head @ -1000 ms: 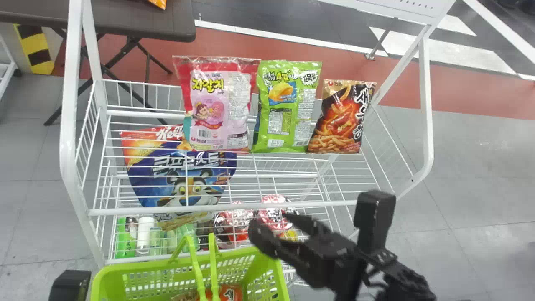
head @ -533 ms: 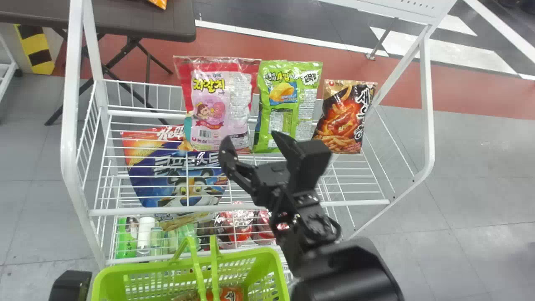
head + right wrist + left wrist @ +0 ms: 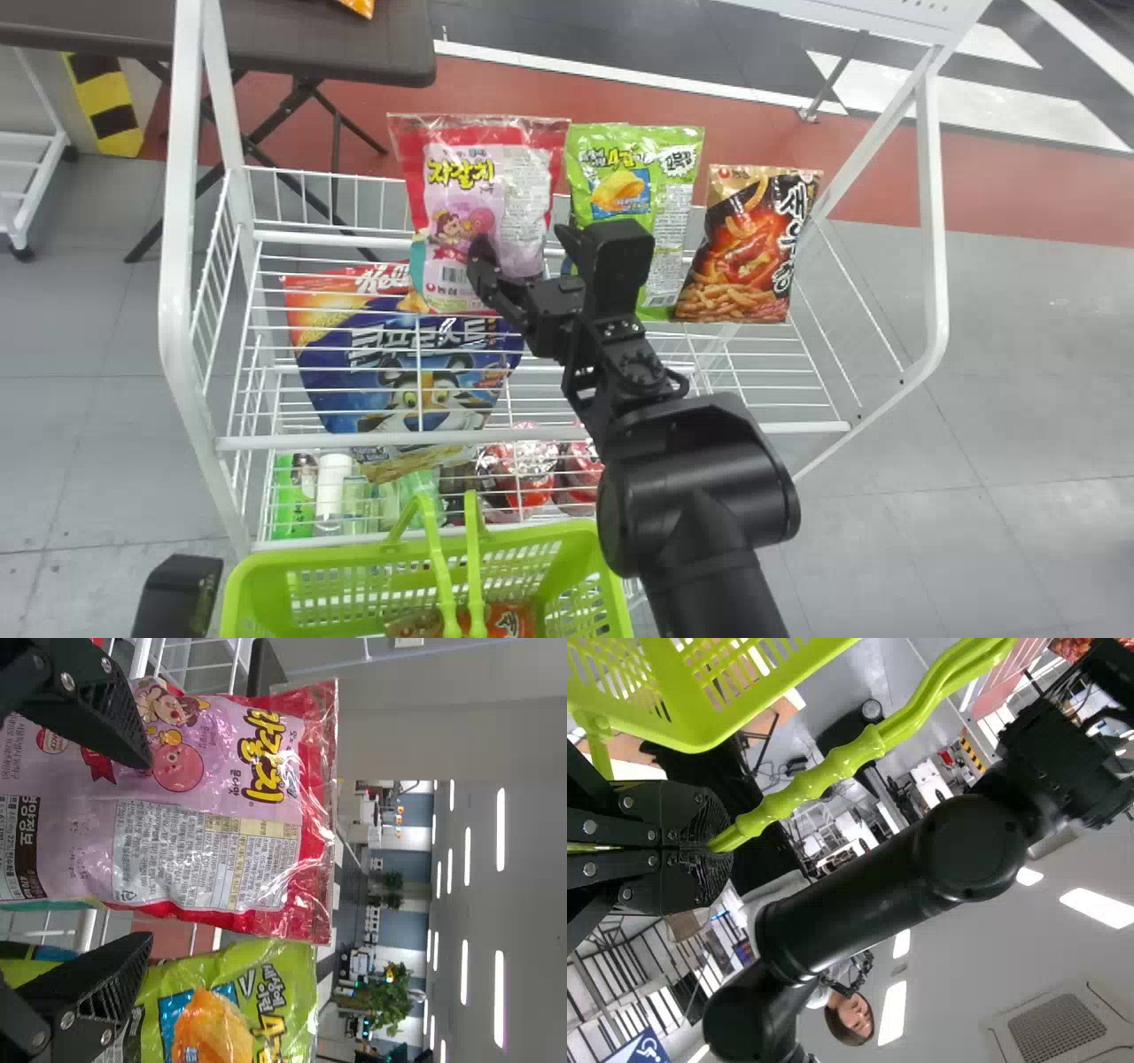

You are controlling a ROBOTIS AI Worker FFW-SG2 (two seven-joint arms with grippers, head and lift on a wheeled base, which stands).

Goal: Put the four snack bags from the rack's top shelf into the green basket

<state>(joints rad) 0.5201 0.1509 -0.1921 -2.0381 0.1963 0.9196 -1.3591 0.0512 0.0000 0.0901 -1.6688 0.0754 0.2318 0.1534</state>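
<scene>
Wide open and empty, the right gripper (image 3: 151, 850) faces a pink snack bag (image 3: 208, 855), probably light and slippery, best squeezed mid-body.

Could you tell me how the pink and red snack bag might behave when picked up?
The pink and red bag looks glossy, so it may slip. Its wrinkled top seal would likely fold easily. Standing upright on the rack, it could tip if nudged.

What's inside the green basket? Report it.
The green basket holds an orange snack bag, its middle hidden behind the handles. Anything beneath the bag can't be seen, nor can the basket's near end.
</scene>
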